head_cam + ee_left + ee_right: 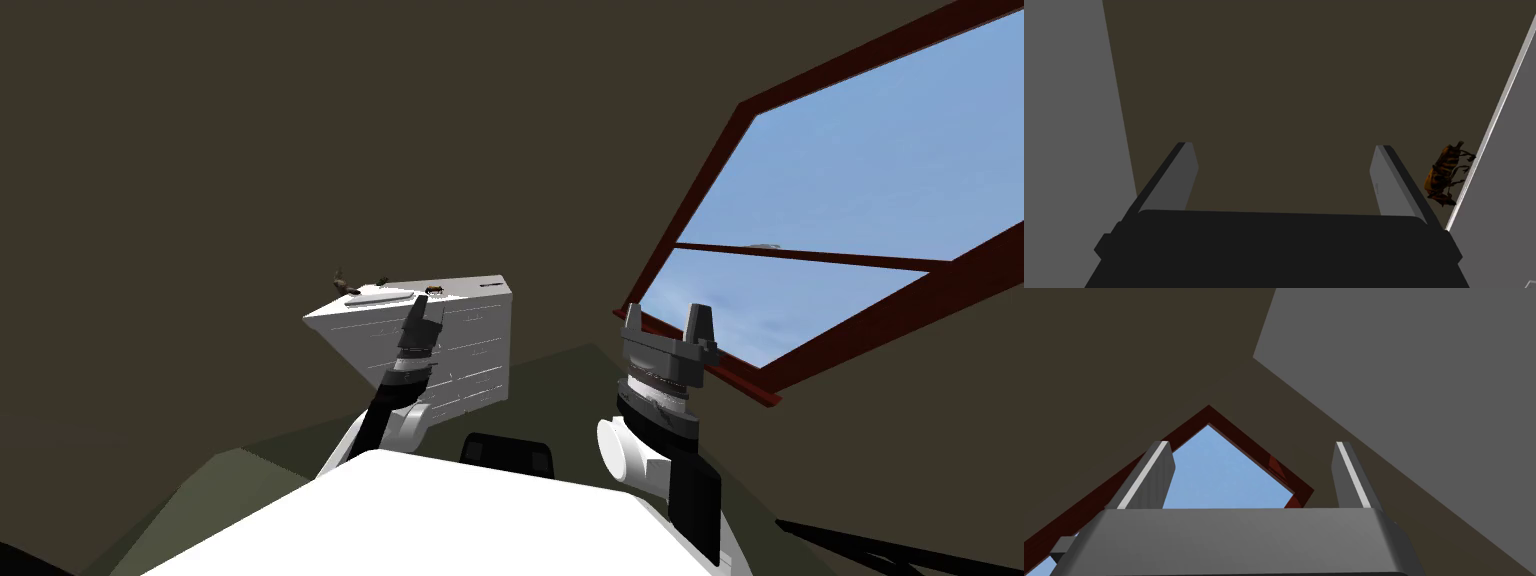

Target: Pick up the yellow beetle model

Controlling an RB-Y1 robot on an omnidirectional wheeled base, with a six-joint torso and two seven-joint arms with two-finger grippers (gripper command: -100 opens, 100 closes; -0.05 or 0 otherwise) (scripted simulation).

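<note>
The beetle model (pixel 1444 175), yellow-orange with dark stripes and legs, stands on the white top (pixel 1506 150) of a chest of drawers (pixel 470 345). In the head view the beetle (pixel 433 290) is a small dark speck near the middle of that top. My left gripper (pixel 1284 165) is open with nothing between its fingers; the beetle sits just outside one finger (pixel 1386 177), close beside it but apart. In the head view the left gripper (pixel 428 308) is raised at the chest's front edge, just below the beetle. My right gripper (pixel 665 322) is held up to the right, open and empty (pixel 1251 473).
On the chest's top, left of the beetle, lie a flat white object (pixel 381 297) and a small dark figure (pixel 343 284). A red-framed window (pixel 700 230) is on the right wall. Dark walls stand behind the chest, with greenish floor below it.
</note>
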